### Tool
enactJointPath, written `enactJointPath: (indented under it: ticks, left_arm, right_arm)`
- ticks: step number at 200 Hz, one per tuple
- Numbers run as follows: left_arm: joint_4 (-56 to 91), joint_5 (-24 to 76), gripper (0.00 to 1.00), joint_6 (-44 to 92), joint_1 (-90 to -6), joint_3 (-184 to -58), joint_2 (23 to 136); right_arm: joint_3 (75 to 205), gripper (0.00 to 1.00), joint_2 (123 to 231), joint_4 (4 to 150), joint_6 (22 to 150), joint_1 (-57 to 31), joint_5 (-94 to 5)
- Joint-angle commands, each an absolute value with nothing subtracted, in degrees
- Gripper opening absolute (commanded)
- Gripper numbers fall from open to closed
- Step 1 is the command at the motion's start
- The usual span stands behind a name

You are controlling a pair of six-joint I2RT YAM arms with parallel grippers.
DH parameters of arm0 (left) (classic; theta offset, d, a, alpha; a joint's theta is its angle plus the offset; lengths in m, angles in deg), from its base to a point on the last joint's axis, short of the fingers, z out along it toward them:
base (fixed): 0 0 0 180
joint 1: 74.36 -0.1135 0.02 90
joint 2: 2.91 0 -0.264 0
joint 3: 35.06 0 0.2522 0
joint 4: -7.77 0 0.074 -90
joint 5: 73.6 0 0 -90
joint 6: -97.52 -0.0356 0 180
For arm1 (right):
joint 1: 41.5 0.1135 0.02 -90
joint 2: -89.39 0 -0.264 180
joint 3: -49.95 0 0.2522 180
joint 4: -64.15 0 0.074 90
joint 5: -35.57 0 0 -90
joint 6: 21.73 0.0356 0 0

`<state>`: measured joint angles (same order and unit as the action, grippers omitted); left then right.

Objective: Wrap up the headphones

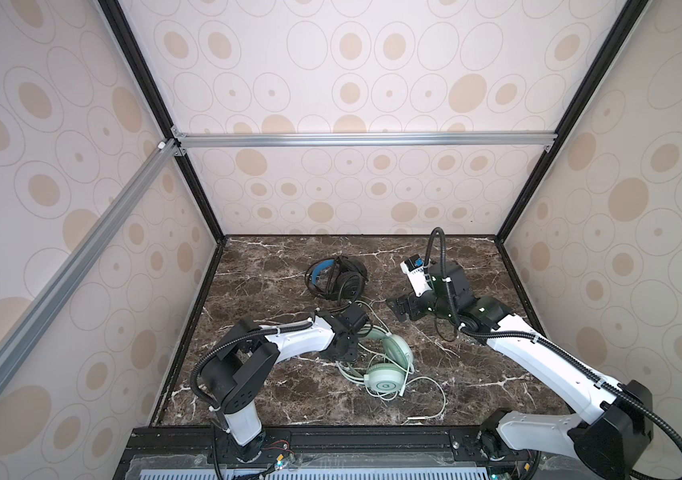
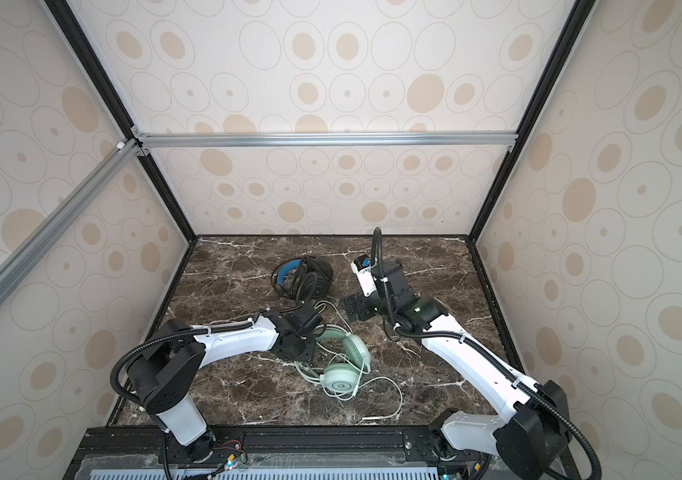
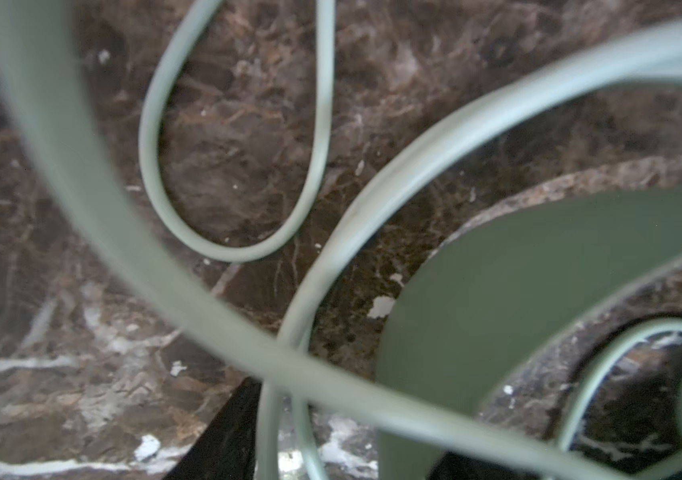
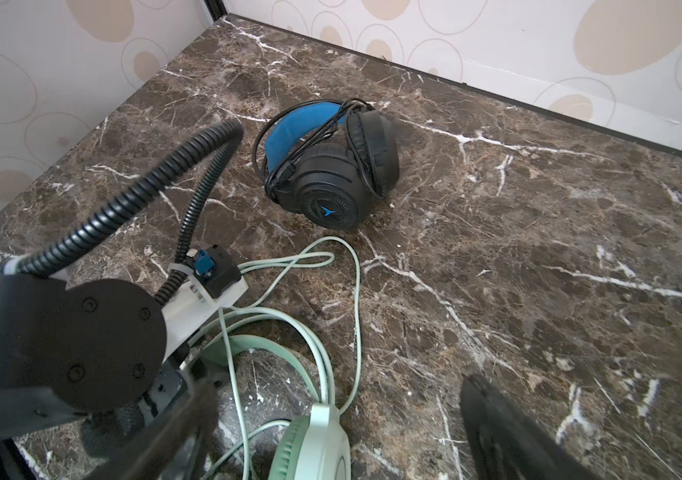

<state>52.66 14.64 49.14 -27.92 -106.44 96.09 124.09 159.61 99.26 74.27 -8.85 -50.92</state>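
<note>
The black headphones with blue lining lie at the back of the marble table, their black cable looped round them. Nearer the front lie the mint-green headphones, their pale cable in loose loops. My left gripper points down over the mint headband. Its jaws stand partly apart, with two cable strands and the headband between them. My right gripper hovers open just right of the cable loops, holding nothing.
The pale cable trails to a plug near the front edge of the table. Patterned walls close in the back and both sides. A black rail runs along the front, where both arm bases stand.
</note>
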Motion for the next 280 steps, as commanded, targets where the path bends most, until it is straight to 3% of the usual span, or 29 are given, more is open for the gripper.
enactJointPath:
  ticks: [1,55,105,133,197,224,280]
  left_arm:
    - [55.28,11.32,0.49,48.61,-27.55,-108.29,97.93]
    - [57.13,8.11,0.00,47.14,-27.56,-109.95,96.84]
    - [67.21,-1.32,0.00,35.38,-27.56,-118.95,85.62]
    - [70.29,-1.48,0.00,24.64,-27.85,-128.63,81.11]
    - [82.14,-3.78,0.00,8.87,-28.13,-156.01,86.58]
    - [80.87,-2.83,0.00,5.70,-28.30,-155.78,85.07]
    - [79.15,9.01,0.00,4.46,-28.13,-155.04,83.29]
  right_arm:
    - [122.66,0.94,157.64,98.30,75.02,-10.55,-49.77]
    - [122.78,0.94,156.81,98.53,72.03,-12.69,-48.75]
    - [124.71,0.94,153.09,96.87,65.62,-14.44,-38.71]
    - [129.62,0.94,153.87,97.83,62.65,-16.07,-32.47]
    - [142.66,0.96,160.57,99.71,56.63,-17.77,-23.99]
    - [145.77,0.98,162.94,100.21,54.08,-18.23,-21.79]
    - [146.73,0.98,164.89,99.68,52.73,-19.79,-17.80]
